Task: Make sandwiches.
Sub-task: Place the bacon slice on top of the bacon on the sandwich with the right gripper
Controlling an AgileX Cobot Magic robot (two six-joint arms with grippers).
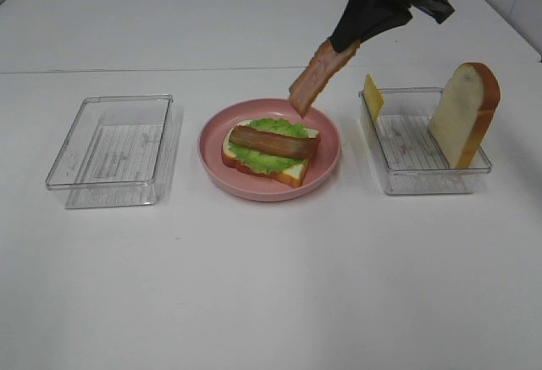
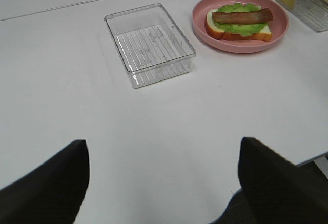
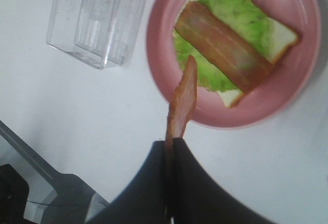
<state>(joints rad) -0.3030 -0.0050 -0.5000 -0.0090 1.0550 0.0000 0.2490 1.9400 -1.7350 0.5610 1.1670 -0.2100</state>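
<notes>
White counter (image 1: 271,302). My left hand (image 2: 161,144) hangs spread, holding nothing, short of the left tray (image 1: 110,150). Centre: the half-built sandwich (image 1: 269,151) on the plate (image 1: 207,154). My right hand (image 1: 345,46) pinches a bacon strip (image 1: 318,78) above the plate's one o'clock rim. At three o'clock, cheese (image 1: 373,96) and a bread slice (image 1: 464,116) stand in the right tray (image 1: 423,182). Dropped here, I judge the tilted strip hits the rim, not the sandwich.

Plate (image 1: 329,165): pink
Lettuce (image 1: 254,160): green
Bacon strips (image 1: 273,142): reddish-brown, pale streaks
Bread slice (image 1: 464,114): white, orange-brown crust
Cheese (image 1: 373,97): yellow
Trays (image 1: 118,150): clear, ribbed floors
</notes>
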